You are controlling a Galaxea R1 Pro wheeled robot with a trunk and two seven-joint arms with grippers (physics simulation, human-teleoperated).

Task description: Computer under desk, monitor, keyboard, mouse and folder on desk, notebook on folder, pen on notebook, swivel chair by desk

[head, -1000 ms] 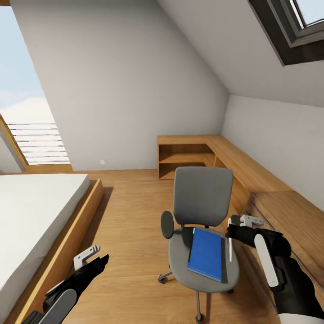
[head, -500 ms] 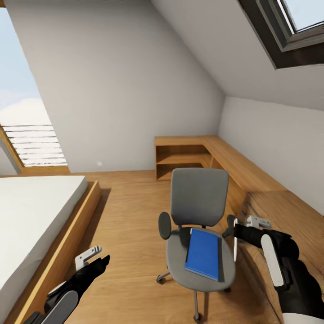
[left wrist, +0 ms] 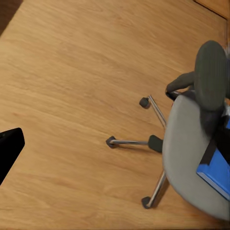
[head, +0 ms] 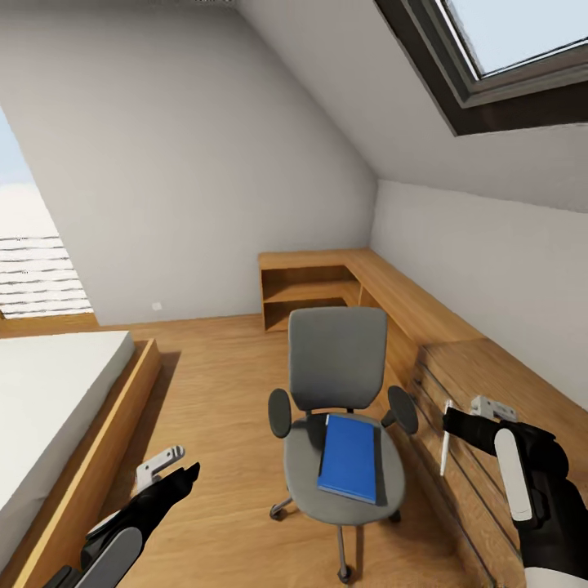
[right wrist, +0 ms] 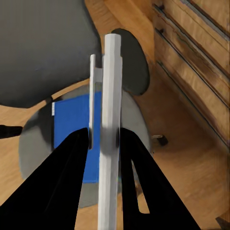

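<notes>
The grey swivel chair stands on the wood floor with its back toward the far wall. On its seat lies a blue flat book over a darker flat edge; which is the folder and which the notebook I cannot tell. My right gripper is shut on the thin white pen, which hangs upright just right of the chair's armrest. In the right wrist view the pen is pinched between the black fingers, above the blue book. My left gripper hangs open low on the left, empty, well clear of the chair.
A light-wood chest with long bar handles stands at the right, close to my right arm. A low wooden shelf unit runs along the far corner. The bed lies at the left, with open floor between it and the chair.
The whole view has swung to the right. My right gripper has carried the pen from over the seat's edge out to the right, toward the chest. The left arm has kept its pose.
</notes>
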